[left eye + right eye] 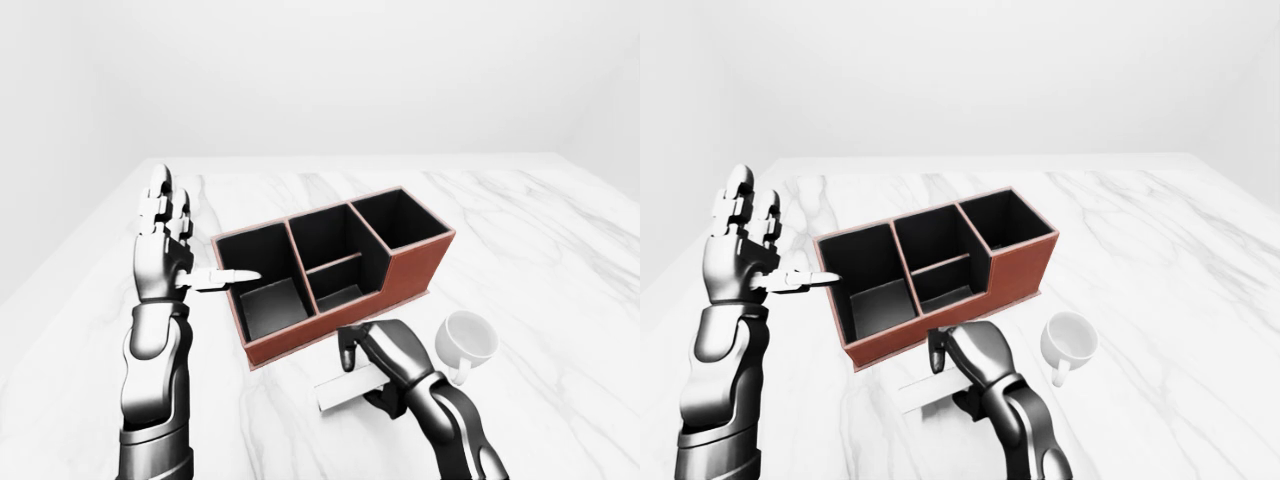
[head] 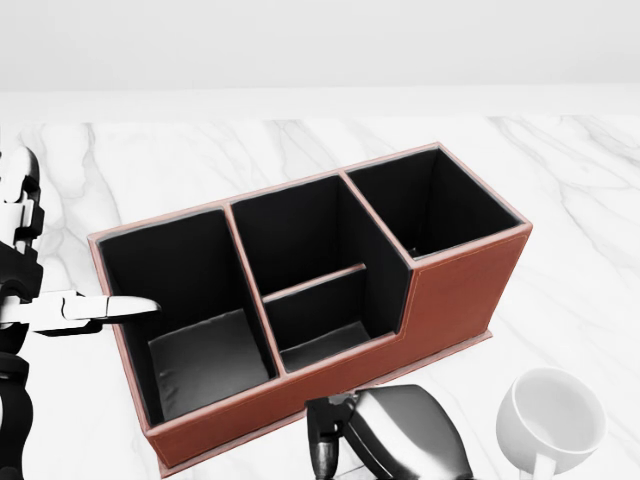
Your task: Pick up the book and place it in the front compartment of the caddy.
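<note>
Your left hand [image 1: 165, 245] stands raised and upright beside the caddy's left end, holding nothing; one finger points over the rim. The caddy [image 1: 415, 268] has four pockets: a big one at left, a split middle pair, a tall one at right. Below it in the left-eye view, one book [image 1: 345, 390] has your right hand [image 1: 385, 365] draped over it, fingers curled about its edge; whether they truly clamp it, or have it up off the table [image 1: 560, 250], I cannot tell. Make sure of a firm pinch, and tilt the book upright to clear the rim. One mug [image 1: 468, 340] sits just right; keep your wrist off it.
</note>
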You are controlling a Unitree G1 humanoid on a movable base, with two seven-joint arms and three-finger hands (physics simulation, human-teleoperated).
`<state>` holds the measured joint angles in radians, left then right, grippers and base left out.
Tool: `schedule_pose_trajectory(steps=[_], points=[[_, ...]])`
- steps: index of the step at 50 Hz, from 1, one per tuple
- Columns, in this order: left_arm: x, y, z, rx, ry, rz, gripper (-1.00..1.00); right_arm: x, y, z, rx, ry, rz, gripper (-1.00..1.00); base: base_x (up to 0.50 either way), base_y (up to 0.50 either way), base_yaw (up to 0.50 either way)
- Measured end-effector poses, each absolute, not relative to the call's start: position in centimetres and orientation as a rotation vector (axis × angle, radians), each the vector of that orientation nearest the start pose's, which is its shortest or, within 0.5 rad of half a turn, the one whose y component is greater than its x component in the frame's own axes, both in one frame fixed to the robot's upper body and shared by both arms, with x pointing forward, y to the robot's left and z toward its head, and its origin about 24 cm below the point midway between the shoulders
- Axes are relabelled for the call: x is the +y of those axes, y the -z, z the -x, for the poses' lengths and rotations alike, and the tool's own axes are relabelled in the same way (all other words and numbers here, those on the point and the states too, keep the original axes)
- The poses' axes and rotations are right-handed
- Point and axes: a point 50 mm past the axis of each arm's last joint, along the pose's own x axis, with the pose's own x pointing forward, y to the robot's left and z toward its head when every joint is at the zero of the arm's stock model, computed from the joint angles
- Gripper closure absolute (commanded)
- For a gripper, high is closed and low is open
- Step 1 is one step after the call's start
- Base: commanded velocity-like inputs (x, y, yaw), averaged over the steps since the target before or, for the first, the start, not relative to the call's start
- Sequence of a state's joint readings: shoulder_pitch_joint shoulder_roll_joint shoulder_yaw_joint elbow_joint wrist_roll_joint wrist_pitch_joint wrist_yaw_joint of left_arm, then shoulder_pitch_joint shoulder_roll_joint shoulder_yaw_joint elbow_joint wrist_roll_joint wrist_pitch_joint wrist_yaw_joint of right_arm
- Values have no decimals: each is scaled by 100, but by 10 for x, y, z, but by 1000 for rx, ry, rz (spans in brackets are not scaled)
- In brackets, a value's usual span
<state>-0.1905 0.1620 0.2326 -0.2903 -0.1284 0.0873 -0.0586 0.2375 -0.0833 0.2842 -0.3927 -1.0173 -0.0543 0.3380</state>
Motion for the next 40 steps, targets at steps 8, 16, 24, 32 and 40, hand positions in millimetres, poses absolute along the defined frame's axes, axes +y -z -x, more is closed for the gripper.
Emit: schedule_pose_trajectory(steps=[8,16,24,32,40], points=[[209,-159,-267,-417,-85,-48,-100,-96,-80,-197,-148,-448,1056,100,0,0,0],[209,-159,-268,-416,-85,-47,-100,-99,-91,-199,-162,-428,1054,100,0,0,0],[209,-158,-268,-413,-86,-47,-100,-102,-104,-201,-175,-409,1051,100,0,0,0],[209,-158,-269,-409,-86,-46,-100,-104,-118,-204,-194,-390,1054,100,0,0,0],[210,-158,-269,-411,-88,-46,-100,-104,-136,-209,-221,-371,1058,100,0,0,0]])
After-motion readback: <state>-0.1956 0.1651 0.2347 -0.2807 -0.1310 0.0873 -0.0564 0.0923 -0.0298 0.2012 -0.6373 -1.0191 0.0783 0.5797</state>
